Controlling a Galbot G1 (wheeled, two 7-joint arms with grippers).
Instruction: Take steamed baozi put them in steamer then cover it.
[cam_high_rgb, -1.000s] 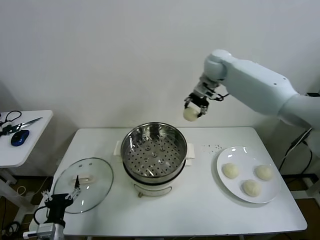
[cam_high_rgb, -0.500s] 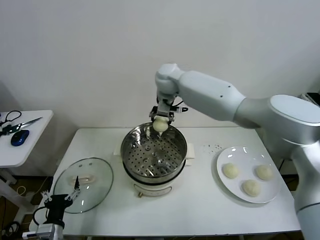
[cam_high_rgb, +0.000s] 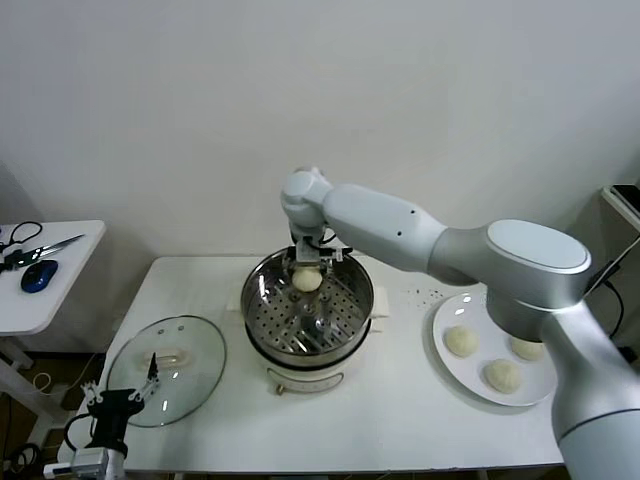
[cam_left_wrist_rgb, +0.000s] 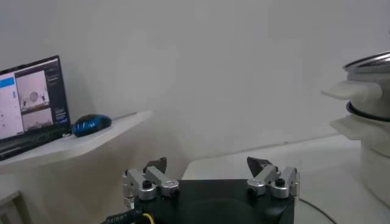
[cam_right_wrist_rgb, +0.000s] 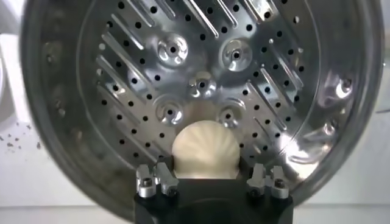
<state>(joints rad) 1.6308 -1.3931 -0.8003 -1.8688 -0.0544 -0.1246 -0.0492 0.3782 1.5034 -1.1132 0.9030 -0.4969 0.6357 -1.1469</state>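
Head view: your right arm reaches across from the right and hangs its gripper (cam_high_rgb: 307, 268) over the far side of the steamer (cam_high_rgb: 309, 318).
Bun in hand: one steamed baozi (cam_high_rgb: 307, 280) – smooth, cream-white, domed – sits low inside the pot, just above the perforated tray (cam_right_wrist_rgb: 201, 85).
Right jaws: from the right wrist view you see the same bun (cam_right_wrist_rgb: 204, 149) lodged between the two jaws of the right gripper (cam_right_wrist_rgb: 207, 173), which flank it closely on either side; they look closed on it, though you cannot tell whether the bun already touches the tray.
Steamer: shiny steel pot on a white base with side handles, standing mid-surface; the tray shows slots, round holes and raised dimples.
Plate: the white plate (cam_high_rgb: 470, 375) lies to the right of the pot, well apart from it, carrying three more baozi (cam_high_rgb: 503, 375).
Cover: the clear glass cover (cam_high_rgb: 167, 370) with its white bar handle lies flat on the surface (cam_high_rgb: 400, 420) to the left of the pot.
Left gripper: your left gripper (cam_left_wrist_rgb: 210, 179) waits low at the near left corner – jaws spread wide, holding nothing.
Side table: a blue mouse (cam_high_rgb: 39, 275) rests on it, far left.
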